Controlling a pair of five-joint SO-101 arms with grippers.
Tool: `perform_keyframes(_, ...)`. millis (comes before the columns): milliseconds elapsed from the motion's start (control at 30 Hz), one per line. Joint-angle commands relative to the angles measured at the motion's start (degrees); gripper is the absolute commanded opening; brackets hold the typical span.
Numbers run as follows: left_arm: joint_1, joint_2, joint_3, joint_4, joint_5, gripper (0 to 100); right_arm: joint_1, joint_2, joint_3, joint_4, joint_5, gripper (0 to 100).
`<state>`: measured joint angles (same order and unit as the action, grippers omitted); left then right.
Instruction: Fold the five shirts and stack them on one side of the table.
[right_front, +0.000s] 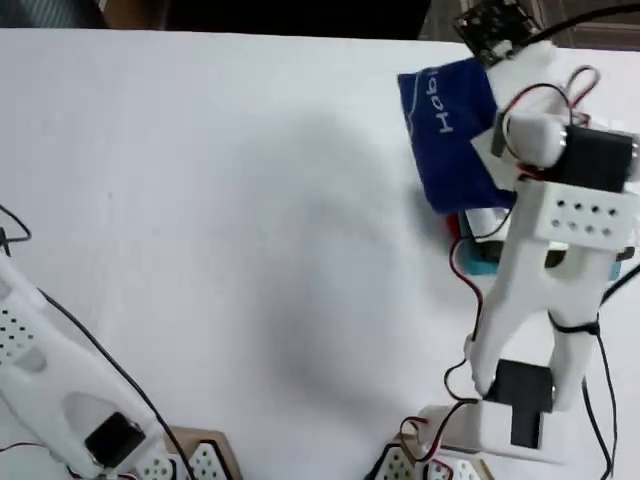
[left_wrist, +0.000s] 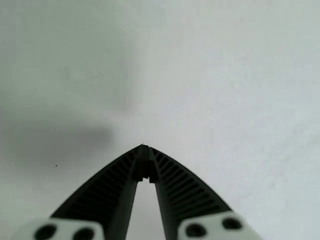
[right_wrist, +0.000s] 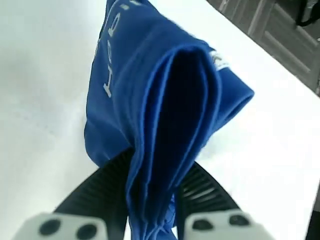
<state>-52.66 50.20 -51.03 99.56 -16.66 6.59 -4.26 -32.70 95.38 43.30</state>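
Two grippers and one garment entered, on a smooth matte white bench (right_front: 250, 200).

Item 1 – folded royal-blue knit shirt (right_wrist: 160, 115). Soft, matte cloth, doubled over several times so that its open end shows a deep rounded fold with layered edges. White lettering runs along one flat face, and a small pale tag sits at the fold's outer edge. In the high view the shirt (right_front: 450, 130) is a roughly rectangular bundle at the far right of the bench, partly under the right arm. Whether it rests on the surface or hangs just above cannot be told.

Item 2 – right gripper (right_wrist: 160, 167). Black ribbed plastic fingers (right_wrist: 100, 185) on white screw-holed mounts, clamped from both sides on the shirt's gathered end, with cloth filling the space between them.

Item 3 – left gripper (left_wrist: 144, 155). Same black ribbed fingers, closed to a point with the tips touching and nothing between them, over bare bench.

Item 4 – right arm (right_front: 550, 260). White moulded plastic with black motor blocks and loose red and black wires.

Item 5 – left arm (right_front: 60, 390). White, at the near left corner, well apart from the shirt.

Item 6 – red, white and teal fabric layers (right_front: 480, 255). These show just beside the shirt, under the right arm.
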Motion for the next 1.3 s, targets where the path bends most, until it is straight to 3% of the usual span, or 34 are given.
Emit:
perform_keyframes(0,0.7,-1.1,-0.7,-0.1,2.4,3,2.3,-4.9,-0.4,-1.4,2.5,1.9)
perform_keyframes(467,1.3,-1.1,-0.8,-0.2,2.9,3,10.9,-9.3,0.1,-1.4,5.7,1.9)
perform_keyframes(700,1.1,-1.1,-0.8,0.0,2.9,3,14.2,0.7,0.1,-2.9,5.3,2.0)
perform_keyframes(1067,1.0,-1.1,-0.8,1.1,2.8,3,21.0,18.8,-0.4,-18.4,6.2,2.0)
perform_keyframes(1267,1.2,-1.1,-0.8,1.1,3.0,3,21.4,25.8,-0.4,-21.1,9.8,2.2)
